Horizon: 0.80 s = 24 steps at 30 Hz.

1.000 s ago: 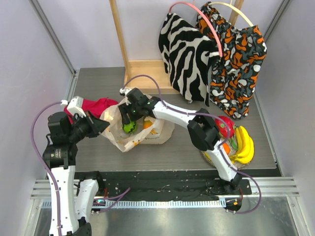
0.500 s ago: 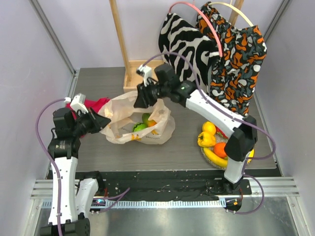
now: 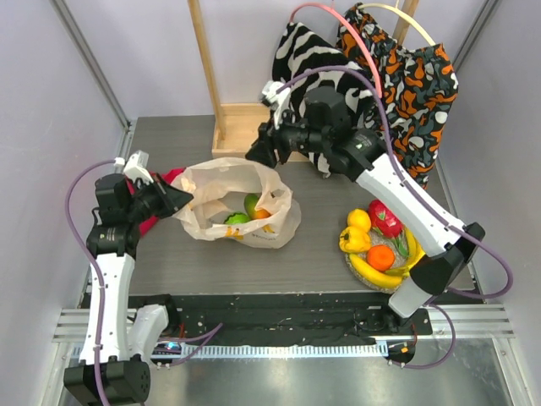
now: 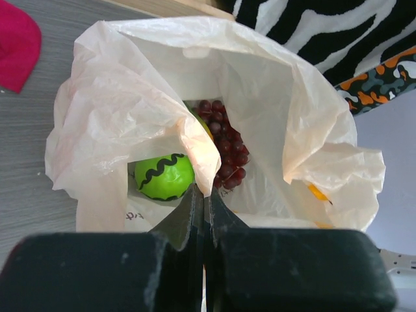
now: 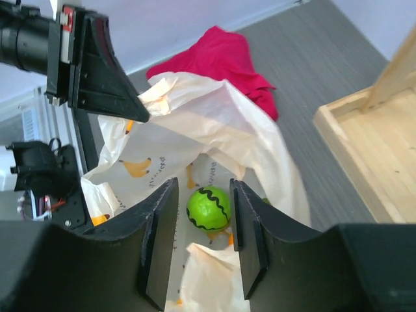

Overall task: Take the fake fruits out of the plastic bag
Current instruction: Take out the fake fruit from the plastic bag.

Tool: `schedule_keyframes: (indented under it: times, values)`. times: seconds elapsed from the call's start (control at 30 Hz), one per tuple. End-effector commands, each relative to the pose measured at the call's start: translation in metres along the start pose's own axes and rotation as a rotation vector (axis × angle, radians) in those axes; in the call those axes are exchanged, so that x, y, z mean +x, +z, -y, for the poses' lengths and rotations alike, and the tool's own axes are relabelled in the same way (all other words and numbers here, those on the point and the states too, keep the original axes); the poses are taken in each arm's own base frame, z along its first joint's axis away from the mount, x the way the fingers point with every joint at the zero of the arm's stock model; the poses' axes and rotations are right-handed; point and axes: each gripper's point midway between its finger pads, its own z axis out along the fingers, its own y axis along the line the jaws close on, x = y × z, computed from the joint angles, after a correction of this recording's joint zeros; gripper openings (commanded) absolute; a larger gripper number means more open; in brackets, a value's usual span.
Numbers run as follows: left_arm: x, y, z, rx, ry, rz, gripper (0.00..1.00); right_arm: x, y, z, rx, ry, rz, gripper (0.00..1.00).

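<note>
The top camera looks down from behind, while both wrist cameras face the plastic bag from opposite sides.

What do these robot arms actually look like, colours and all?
Both the left arm and right arm have white tube-like links and chunky black joints. A purple cable loops along each. The left claw and right claw are black and two-fingered.

table top: grey wood-grain boards, matte, evenly lit, spread before me; walls: pale lilac panels on three sides, slanting metal struts at the corners; wooden stand: pale, flat base tray at the far edge, two upright posts; zebra-print cloth and orange-patterned cloth: hanging side by side, far right; ribbed metal rail: along my near edge
</note>
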Motion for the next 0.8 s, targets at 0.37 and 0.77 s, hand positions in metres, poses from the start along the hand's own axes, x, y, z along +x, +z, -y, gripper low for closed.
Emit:
schedule_keyframes:
  times: [0.37,0.77]
  values:
    - [0.032,-0.025,0.001,-0.018,0.015,-0.004,0.00,0.243,0.043,-0.097,-0.254,-0.122,-0.620,0.44]
    - [0.057,-0.034,-0.004,-0.027,0.000,-0.026,0.00,0.204,0.097,-0.036,0.077,-0.215,-0.468,0.66]
